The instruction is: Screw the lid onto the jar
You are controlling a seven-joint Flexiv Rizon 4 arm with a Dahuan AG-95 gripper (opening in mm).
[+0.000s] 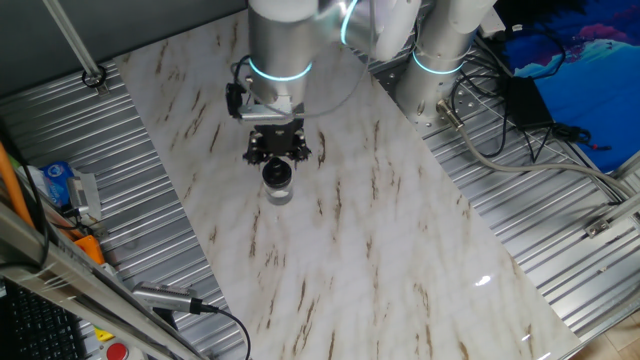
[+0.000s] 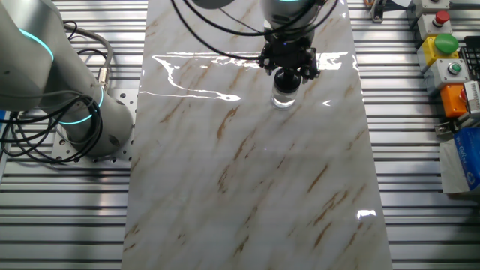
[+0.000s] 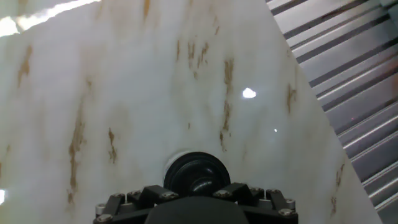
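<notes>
The table (image 1: pixel 400 250), a white marble-patterned slab with brown veins, filled most of each view. Over its far part the arm (image 1: pixel 283 40) hung straight down. Below the arm sat the gripper (image 1: pixel 277 160), right over the lid (image 1: pixel 276 173); in the hand view its black body (image 3: pixel 196 202) hid the fingertips, so whether it was gripping the lid could not be told. The lid, black and round, sat on top of the jar (image 1: pixel 279 192). The jar hung upright above the table, directly under the gripper, its clear glass showing just below the lid.
</notes>
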